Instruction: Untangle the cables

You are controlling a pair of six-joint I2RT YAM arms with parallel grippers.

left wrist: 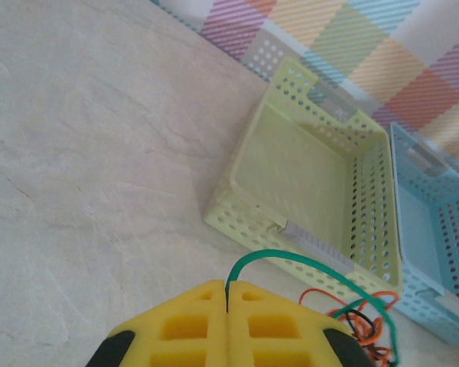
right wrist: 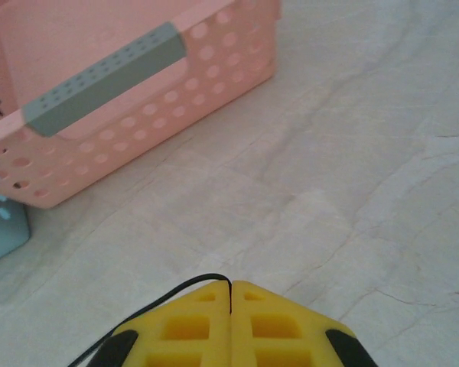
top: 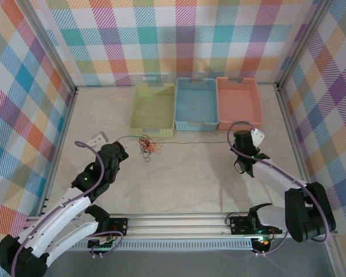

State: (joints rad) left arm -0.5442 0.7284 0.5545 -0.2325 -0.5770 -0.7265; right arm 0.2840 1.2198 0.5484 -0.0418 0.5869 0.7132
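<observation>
**Two arms each draw one strand out of a knot of cables.**

- **Left of the blue basket, nearer the arms:** the left gripper has its yellow fingers pressed together on the end of a green cable. The strand arcs from the pinch toward the knot. Gripping at the very end leaves the rest of the strand free to slide out of the loops.
- **Against the blue basket's left wall:** a yellow-green basket stands here. The knot of red, orange and black loops lies on the table just in front of it.
- **In front of the blue basket:** a thin dark line runs rightward from the knot along the table. It is probably the black cable, though the overhead view is too coarse to trace it all the way.
- **Right of the blue basket, in front of the pink basket:** the right gripper is likewise clamped on the black cable's end.

Holding the two ends well apart, on opposite sides of the knot, puts tension across it, which should tease the loops open. All three baskets are empty, and they are a likely destination for freed strands.

The table is pale, marble-patterned and matt. Pastel plaid panels wall it on three sides. A metal rail at the near edge carries the arm bases.
</observation>
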